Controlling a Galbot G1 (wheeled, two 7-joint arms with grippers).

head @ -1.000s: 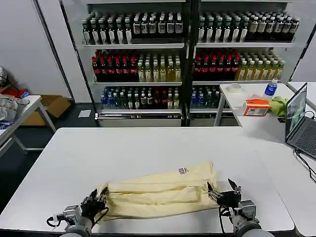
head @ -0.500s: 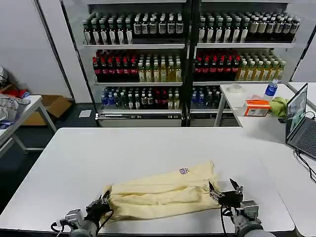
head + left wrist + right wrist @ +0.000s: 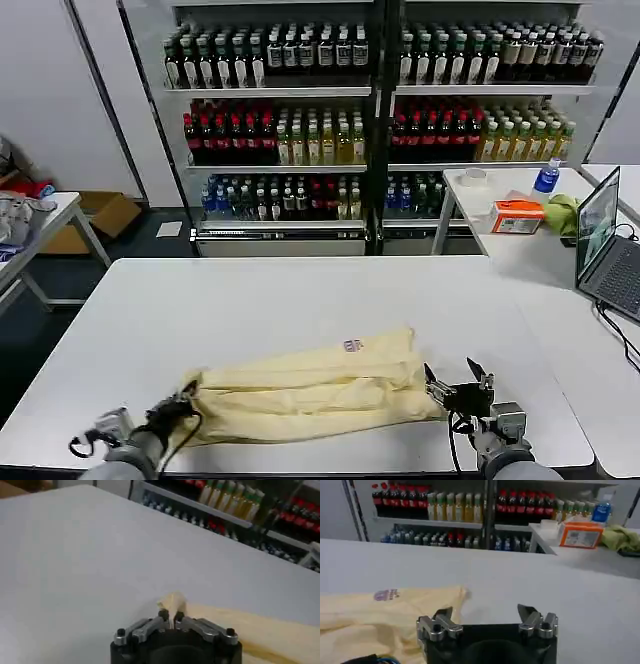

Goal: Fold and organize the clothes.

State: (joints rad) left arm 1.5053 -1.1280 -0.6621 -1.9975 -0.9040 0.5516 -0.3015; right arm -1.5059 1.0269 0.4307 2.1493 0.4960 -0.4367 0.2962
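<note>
The clothes are one cream T-shirt [image 3: 310, 390], folded into a long band across the near part of the white table [image 3: 300, 290], with a small purple label [image 3: 352, 345] on top. My left gripper [image 3: 178, 412] is at the band's left end, near the table's front edge. In the left wrist view the left gripper [image 3: 170, 615] is shut on a pinch of the cream T-shirt [image 3: 260, 630]. My right gripper [image 3: 456, 386] stands open just off the band's right end. In the right wrist view the right gripper [image 3: 485, 612] holds nothing, and the T-shirt [image 3: 365, 622] lies beside one finger.
A side table [image 3: 520, 250] at the right carries a laptop [image 3: 600, 235], an orange box [image 3: 518, 215], a bottle [image 3: 547, 178] and a green cloth [image 3: 566, 212]. Shelves of bottles [image 3: 380, 120] stand behind. Bare tabletop lies beyond the shirt.
My left gripper has pulled toward the left with the shirt's end in it, and the shirt and its label have shifted left. The right gripper has stayed open in place.
</note>
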